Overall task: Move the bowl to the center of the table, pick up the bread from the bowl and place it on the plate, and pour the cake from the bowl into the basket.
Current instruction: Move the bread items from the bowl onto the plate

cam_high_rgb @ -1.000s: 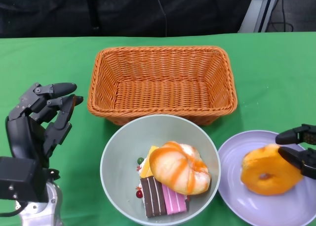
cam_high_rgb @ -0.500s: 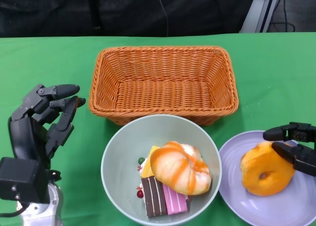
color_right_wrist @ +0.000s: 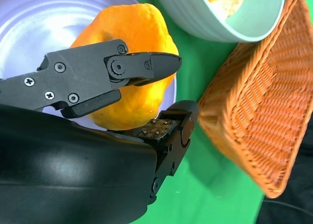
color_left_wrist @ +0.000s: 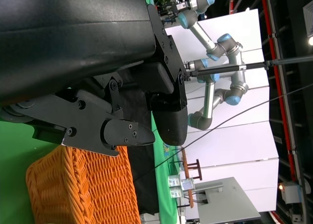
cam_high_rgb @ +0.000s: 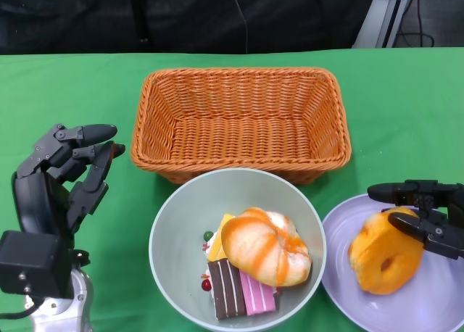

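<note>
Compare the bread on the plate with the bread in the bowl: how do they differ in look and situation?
The bread on the plate is plain orange-yellow; the bread in the bowl is pale with orange swirls. The first lies alone on the purple plate with the right hand at it; the second rests on cake slices in the bowl, untouched. Both are rounded.

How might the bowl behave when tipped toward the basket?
The bowl looks rigid and smooth, so it may slip in a loose grip. The glazed bun sits on top of the cake, so it would likely tumble out first.
</note>
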### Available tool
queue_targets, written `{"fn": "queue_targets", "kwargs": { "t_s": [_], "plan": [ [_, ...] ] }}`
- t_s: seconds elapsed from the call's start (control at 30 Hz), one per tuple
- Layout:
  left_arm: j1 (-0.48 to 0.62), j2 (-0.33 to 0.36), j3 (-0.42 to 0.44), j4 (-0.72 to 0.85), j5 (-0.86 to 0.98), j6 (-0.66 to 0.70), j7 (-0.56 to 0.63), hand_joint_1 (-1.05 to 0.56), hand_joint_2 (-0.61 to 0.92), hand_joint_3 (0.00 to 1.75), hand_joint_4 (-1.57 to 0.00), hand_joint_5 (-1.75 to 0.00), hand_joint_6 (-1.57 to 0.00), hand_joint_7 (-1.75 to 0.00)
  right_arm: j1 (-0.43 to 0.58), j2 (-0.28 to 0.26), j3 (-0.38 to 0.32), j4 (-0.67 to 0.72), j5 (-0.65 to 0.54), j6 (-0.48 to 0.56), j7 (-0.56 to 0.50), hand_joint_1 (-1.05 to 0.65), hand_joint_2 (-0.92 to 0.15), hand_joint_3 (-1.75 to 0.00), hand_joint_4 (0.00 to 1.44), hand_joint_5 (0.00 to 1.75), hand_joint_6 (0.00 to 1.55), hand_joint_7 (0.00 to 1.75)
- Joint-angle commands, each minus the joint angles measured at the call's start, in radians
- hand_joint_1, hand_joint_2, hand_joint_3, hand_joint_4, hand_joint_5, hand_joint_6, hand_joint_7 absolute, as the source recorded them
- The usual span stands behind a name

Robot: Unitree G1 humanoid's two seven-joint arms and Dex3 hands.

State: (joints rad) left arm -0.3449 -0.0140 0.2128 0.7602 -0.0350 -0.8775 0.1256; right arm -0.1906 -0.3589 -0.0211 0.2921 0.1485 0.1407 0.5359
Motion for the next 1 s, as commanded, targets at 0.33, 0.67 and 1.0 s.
{"fn": "queue_targets", "kwargs": {
  "t_s": [0.33, 0.67, 1.0],
  "plan": [
    [-0.001, 0.015, 0.005, 0.007, -0.004, 0.008, 0.005, -0.16, 0.92, 0.24, -0.86, -0.82, -0.92, -0.71, 0.015, 0.015, -0.032, 0.095, -0.017, -0.324, -0.005, -0.77, -0.92, -0.29, 0.47, 0.14, 0.55, 0.01],
    [-0.004, 0.015, 0.005, 0.018, -0.008, -0.005, 0.001, -0.15, 0.92, 0.25, -0.86, -0.82, -0.92, -0.69, 0.019, 0.036, -0.043, 0.131, -0.052, -0.533, -0.056, -0.79, -0.92, -0.28, 0.52, 0.11, 0.57, 0.01],
    [-0.006, 0.016, 0.003, 0.018, -0.006, -0.010, -0.003, -0.15, 0.92, 0.25, -0.86, -0.82, -0.93, -0.69, 0.066, 0.073, -0.052, -0.024, -0.023, -0.673, -0.089, -0.72, -0.92, -0.18, 0.59, 0.12, 0.60, 0.01]
  ]
}}
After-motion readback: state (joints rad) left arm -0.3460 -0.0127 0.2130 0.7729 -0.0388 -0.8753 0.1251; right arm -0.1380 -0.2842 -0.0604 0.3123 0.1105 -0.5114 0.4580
